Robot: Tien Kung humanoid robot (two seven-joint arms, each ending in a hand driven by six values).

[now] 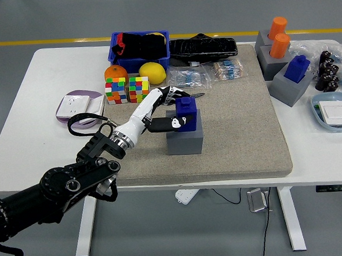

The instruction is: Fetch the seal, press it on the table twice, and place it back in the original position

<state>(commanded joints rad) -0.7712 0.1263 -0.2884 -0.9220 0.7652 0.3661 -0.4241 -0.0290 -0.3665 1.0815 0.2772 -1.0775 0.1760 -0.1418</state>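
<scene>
One arm doing all the work on my end right now, so going big to small. White rectangular bench (36, 113) carries everything, and most of its middle is covered by a beige felt mat (241, 129). The left black arm comes in from the lower left, and its white-and-black left robot hand (171, 112) is wrapped around the dark blue blocky seal (187, 113): thumb across the front face, fingers over the far side. I'd call it clamped on the seal. That seal is sitting in the top of a grey square holder block (185, 140) near the middle of the mat. Right arm isn't in the shot at all.

Step-wise, I read this as the fetch part: grip looks set, seal not lifted out yet. Next move needs a straight pull up so it clears the holder without dragging the block along, then over to open mat for the two presses.

Smaller stuff: blue plastic bin (117, 50) at the back, yellow round fruit (152, 73) and orange round fruit (115, 73) just in front of it, two multicoloured puzzle cubes (127, 89) beside the hand.

No brands or writing I can make out, way too small.
</scene>
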